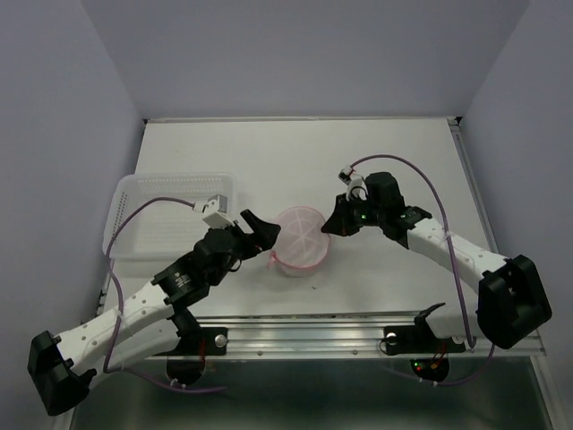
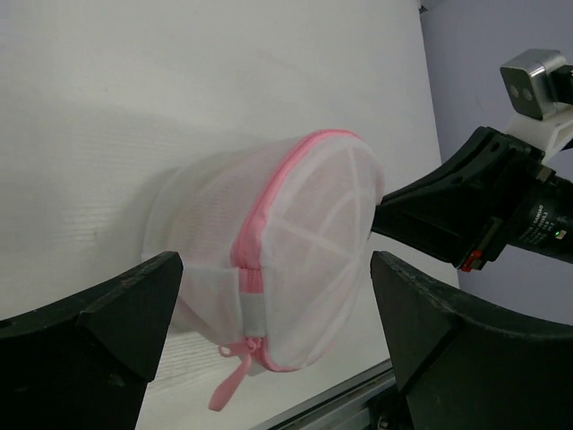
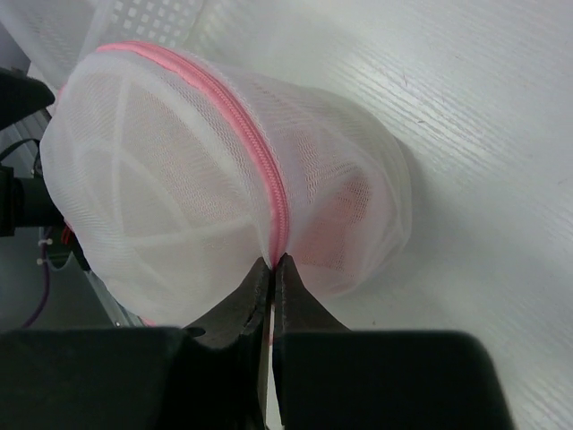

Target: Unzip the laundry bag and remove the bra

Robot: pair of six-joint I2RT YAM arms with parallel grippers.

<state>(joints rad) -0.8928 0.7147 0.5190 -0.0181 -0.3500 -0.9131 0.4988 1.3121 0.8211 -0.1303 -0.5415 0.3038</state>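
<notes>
- A small round laundry bag [image 1: 300, 240] of see-through white mesh, trimmed in pink, sits on the white table [image 1: 295, 152] near its front edge, between the two arms.
- In the wrist views the bag stands upright, with its flat, white-ribbed face turned up.
- The pink zipper [image 3: 260, 148] running around the bag looks closed along every stretch I can see.
- Its pink pull tab [image 2: 235, 372] hangs at the bottom, just below a white fabric flap.
- The left gripper [image 1: 261, 229] is spread wide, one black finger [image 2: 134, 300] on either side of the bag. I cannot tell whether either finger touches the mesh.
- The right gripper [image 3: 273, 269] comes in from the opposite side, its two fingers pressed together and nipping the pink zipper seam on the bag's side.
- A faint pinkish tint [image 3: 336, 224] shows through the mesh; I cannot make out what it is.
- A rectangular white plastic basket [image 1: 134, 190] stands on the left of the table, behind the left arm and apart from the bag.
</notes>
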